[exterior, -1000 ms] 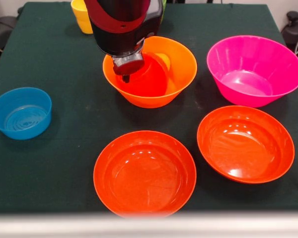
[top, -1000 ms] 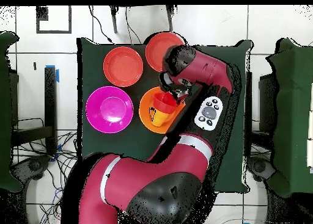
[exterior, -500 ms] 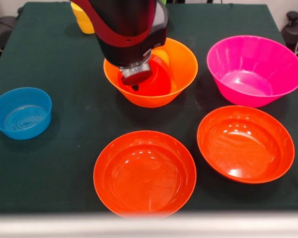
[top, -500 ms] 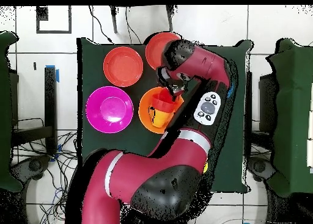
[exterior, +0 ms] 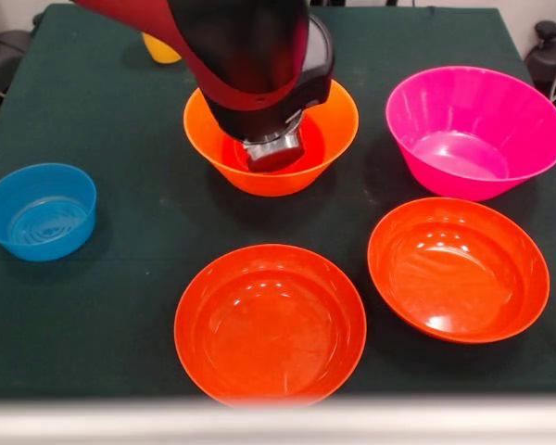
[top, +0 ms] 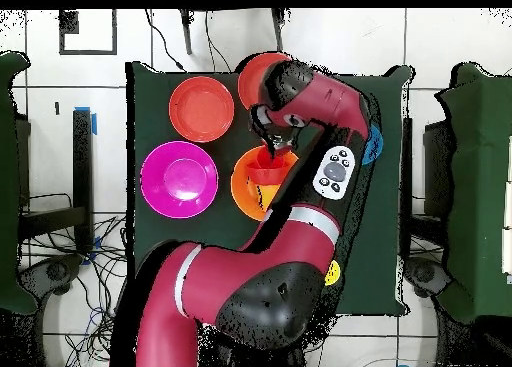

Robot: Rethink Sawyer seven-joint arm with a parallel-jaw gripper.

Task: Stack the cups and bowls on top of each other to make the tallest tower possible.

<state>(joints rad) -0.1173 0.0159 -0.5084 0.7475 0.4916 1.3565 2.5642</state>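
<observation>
My gripper is lowered into the large orange bowl, and the arm's bulk covers most of that bowl. A small red-orange bowl lies inside it, right under the gripper. In the overhead view the gripper hangs over the same red-orange bowl within the orange one. A large magenta bowl stands to the right. Two wide red-orange bowls sit near the front. At the left is a small blue bowl. A yellow cup shows at the back.
The dark green cloth covers the table, with open cloth between the blue bowl and the orange one. In the overhead view the arm crosses the table's right half and hides most of the blue bowl. A monitor or device sits off the right edge.
The gripper has come down and towards the front, deeper into the orange bowl. The small red-orange bowl went from tilted to low inside it. The orange bowl shifted slightly left.
</observation>
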